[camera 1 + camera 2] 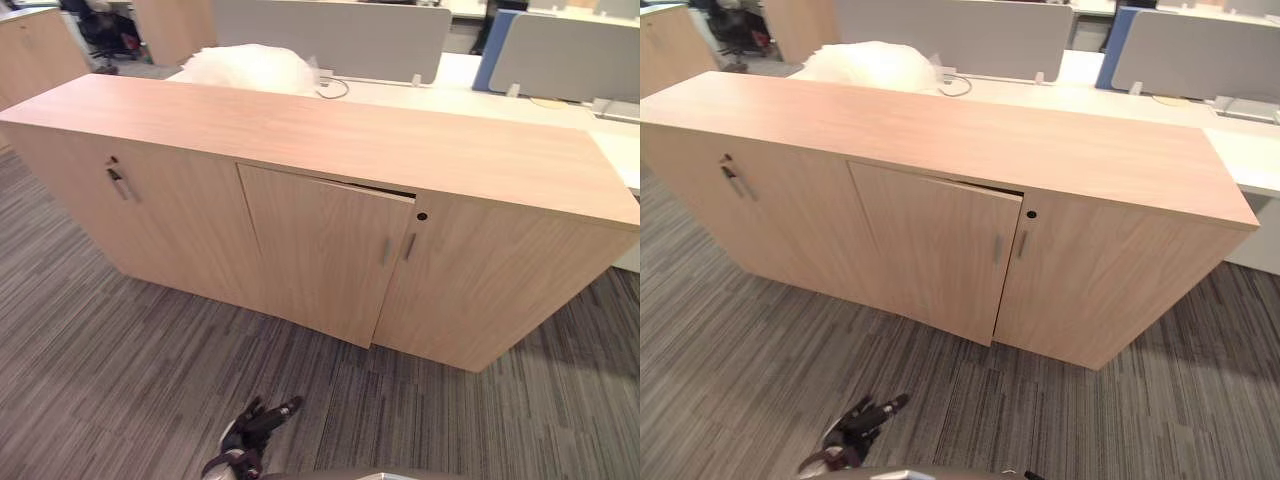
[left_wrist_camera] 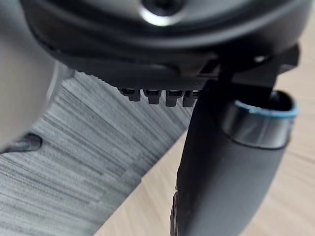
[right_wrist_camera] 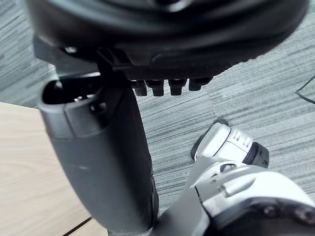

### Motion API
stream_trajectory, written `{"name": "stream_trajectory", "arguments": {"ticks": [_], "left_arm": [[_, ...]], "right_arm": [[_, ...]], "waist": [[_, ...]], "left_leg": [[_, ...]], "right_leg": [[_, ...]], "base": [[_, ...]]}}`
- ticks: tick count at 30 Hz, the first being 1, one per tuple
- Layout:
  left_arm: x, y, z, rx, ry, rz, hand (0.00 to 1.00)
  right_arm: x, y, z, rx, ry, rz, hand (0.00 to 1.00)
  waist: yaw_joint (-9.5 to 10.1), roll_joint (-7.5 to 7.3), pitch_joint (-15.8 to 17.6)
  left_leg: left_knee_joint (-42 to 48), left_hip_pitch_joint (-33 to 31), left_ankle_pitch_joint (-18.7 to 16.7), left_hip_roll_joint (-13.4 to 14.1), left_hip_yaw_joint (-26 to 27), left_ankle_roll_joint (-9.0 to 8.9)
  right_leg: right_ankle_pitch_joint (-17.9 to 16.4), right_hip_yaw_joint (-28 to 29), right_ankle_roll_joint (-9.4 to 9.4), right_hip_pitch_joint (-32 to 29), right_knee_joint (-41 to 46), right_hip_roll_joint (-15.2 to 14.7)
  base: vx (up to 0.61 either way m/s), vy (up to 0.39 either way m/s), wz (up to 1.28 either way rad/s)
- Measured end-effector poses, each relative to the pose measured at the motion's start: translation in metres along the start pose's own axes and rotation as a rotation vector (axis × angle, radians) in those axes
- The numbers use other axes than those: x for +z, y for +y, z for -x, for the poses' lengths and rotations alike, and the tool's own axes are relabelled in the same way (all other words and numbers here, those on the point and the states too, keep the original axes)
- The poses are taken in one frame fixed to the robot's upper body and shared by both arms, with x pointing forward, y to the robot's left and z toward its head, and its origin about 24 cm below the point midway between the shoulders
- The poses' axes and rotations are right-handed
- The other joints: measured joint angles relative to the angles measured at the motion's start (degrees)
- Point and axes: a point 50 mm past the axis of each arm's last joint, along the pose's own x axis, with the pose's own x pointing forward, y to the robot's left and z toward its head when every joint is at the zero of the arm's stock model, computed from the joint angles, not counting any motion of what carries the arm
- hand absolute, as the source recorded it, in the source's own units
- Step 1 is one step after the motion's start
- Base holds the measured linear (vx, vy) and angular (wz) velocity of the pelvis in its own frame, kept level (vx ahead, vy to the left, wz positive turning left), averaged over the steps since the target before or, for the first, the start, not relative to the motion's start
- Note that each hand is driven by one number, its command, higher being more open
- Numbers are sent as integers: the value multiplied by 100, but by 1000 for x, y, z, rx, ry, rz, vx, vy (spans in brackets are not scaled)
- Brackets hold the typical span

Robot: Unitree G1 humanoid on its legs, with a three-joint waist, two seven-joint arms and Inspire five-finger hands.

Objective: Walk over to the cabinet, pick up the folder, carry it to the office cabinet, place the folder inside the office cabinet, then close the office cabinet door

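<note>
A low, light-wood office cabinet [image 1: 330,140] stands across the view on grey striped carpet. Its middle door [image 1: 320,250] hangs slightly ajar, its top edge standing out from the frame beside a small round lock [image 1: 422,216]. The left door [image 1: 150,210] and right door [image 1: 480,280] sit flush. My left hand [image 1: 256,424] hangs low over the carpet well in front of the cabinet, fingers relaxed and holding nothing. The left thumb [image 2: 231,172] shows against wood and carpet. My right hand's thumb [image 3: 108,162] shows beside a wood panel [image 3: 29,172], with nothing in its grasp.
A heap of white plastic wrap [image 1: 250,68] lies on the desk behind the cabinet. Grey desk partitions [image 1: 330,35] and a blue one [image 1: 495,50] stand beyond. Another wood cabinet [image 1: 35,50] and an office chair [image 1: 105,35] are at the far left. Carpet [image 1: 120,380] stretches before the cabinet.
</note>
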Motion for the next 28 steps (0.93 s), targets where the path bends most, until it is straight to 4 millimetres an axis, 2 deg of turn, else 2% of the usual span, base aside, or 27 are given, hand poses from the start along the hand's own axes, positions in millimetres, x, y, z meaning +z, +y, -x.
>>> {"name": "stream_trajectory", "arguments": {"ticks": [1,2,4,6,9,11,15,18,23,28], "left_arm": [[-9,17,3,74,29,50,100],[-19,28,6,133,70,61,100],[-28,36,10,169,110,45,100],[-41,40,14,188,163,-24,100],[-42,43,16,207,164,-39,100],[-44,42,16,218,169,-43,100],[-46,41,17,227,178,-110,100],[-45,38,15,203,183,-243,100],[-39,37,13,170,192,-446,100],[-37,37,13,151,199,-532,100]], "right_arm": [[4,0,-1,8,-4,57,100],[8,0,-2,16,-11,82,100],[9,-2,-2,13,-13,101,100],[3,-5,-1,6,7,115,100],[-3,-7,-1,2,31,102,100],[-5,-9,-1,-1,44,86,100],[-5,-12,-1,-13,43,60,100],[-5,-13,-1,-18,41,51,100],[-5,-11,-1,-12,41,50,100],[-5,-10,-1,-10,39,51,100]], "waist": [[29,55,-39],[16,106,-68],[16,140,-87],[6,168,-159],[5,147,-252],[16,157,-311],[13,178,-306],[9,204,-310],[-9,130,-289],[-10,103,-290]], "left_leg": [[-102,135,4,16,183,12],[-240,279,15,17,363,31],[-333,417,25,-18,416,47],[-392,507,26,-65,379,49],[-463,519,41,-62,228,71],[-574,545,84,-43,190,114],[-835,648,224,-25,182,79],[-1009,694,281,27,185,44],[-1129,685,392,95,219,-57],[-1150,681,422,153,201,-95]], "right_leg": [[61,-70,47,5,-52,-46],[140,-393,71,19,-113,-92],[235,-731,57,111,-270,-145],[341,-839,76,311,-574,-227],[433,-1177,30,462,-821,-247],[450,-1282,4,462,-846,-224],[506,-1384,-68,464,-889,-186],[631,-1406,-91,464,-1013,-143],[814,-1431,-124,459,-1242,-97],[827,-1529,-110,464,-1296,-61]], "base": [[126,126,-100],[121,106,-83],[100,95,-40],[84,100,-4],[41,12,24],[7,-43,15],[-44,-44,2],[-87,-40,-6],[-92,-32,-7],[-11,-6,0]]}}
